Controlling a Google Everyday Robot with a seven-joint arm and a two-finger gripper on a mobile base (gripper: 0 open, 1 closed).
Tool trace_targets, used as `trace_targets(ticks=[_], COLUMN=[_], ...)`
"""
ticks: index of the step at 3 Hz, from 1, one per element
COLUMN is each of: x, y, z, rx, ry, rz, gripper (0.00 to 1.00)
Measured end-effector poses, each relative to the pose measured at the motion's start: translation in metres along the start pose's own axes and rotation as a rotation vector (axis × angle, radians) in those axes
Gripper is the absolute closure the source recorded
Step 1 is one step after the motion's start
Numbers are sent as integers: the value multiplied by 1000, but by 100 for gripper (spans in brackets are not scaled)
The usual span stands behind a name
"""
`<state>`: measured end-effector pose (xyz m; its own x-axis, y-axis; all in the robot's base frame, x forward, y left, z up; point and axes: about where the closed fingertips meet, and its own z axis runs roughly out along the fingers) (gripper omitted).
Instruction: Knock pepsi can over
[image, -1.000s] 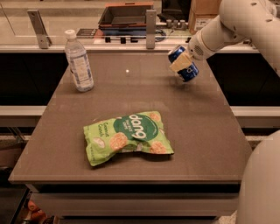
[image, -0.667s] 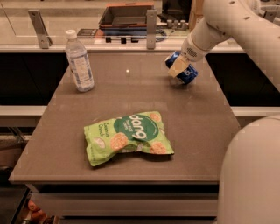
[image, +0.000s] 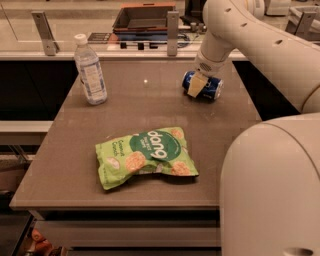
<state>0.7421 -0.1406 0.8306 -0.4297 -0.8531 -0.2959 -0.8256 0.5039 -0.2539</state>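
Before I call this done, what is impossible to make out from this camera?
Camera view only:
1. Middle of the pepsi can: covered by the gripper, which is down on it at the far side of the table.
2. Underside of the can: hidden, as the can lies on it.
3. Table's near right corner: blocked by the robot's body.
4. Print on the water bottle: too small.

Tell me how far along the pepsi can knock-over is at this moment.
Done, it seems: the pepsi can lies on its side at the far right of the table. In hand: the gripper sits right against the can. Left: probably only drawing the arm away. The water bottle stands upright and apart.
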Motion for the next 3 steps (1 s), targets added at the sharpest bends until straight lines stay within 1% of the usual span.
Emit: trace_targets(ticks=[1, 2, 3], x=[-2, -3, -3], y=[2, 2, 2], z=[4, 3, 4], rx=[-12, -12, -14], ry=[-2, -2, -1], rz=[-5, -5, -6], gripper=[100, 100, 83])
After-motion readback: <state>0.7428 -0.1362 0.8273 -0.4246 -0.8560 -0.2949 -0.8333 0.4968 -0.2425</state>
